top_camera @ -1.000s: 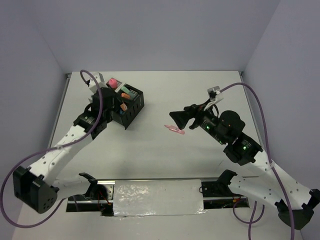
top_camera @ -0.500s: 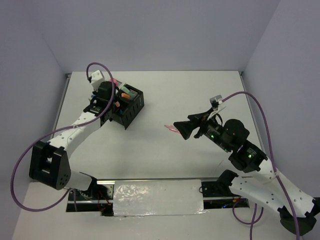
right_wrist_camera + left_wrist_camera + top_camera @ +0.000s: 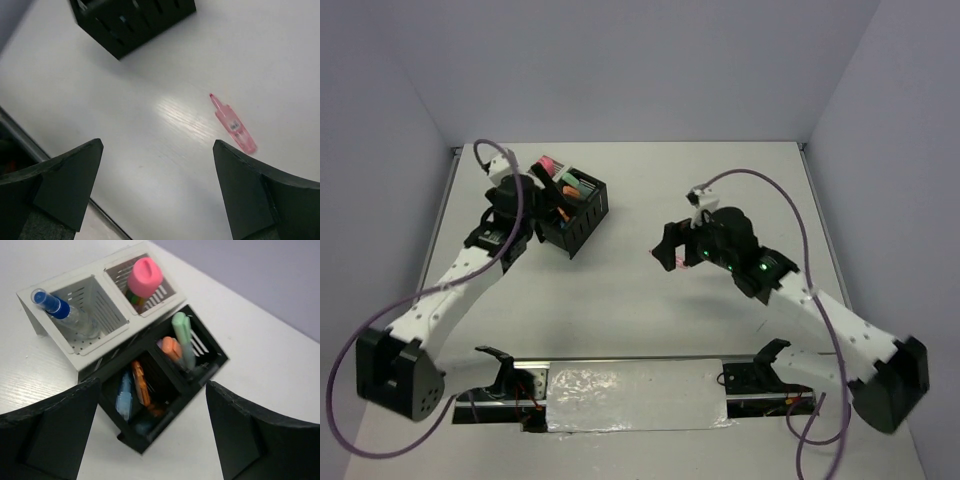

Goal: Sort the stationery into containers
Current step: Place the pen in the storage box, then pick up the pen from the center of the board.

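Nearest us, well right of the bins, a pink marker lies flat on the bench. The right fingers hang above it, spread wide and empty. The left fingers hover over the bins, likewise spread, gripping nothing. One black bin holds an orange marker and a blue marker. The other black bin holds a green marker and a paler orange marker. Beyond, the white bins hold a blue-capped pen and a pink-capped bottle.
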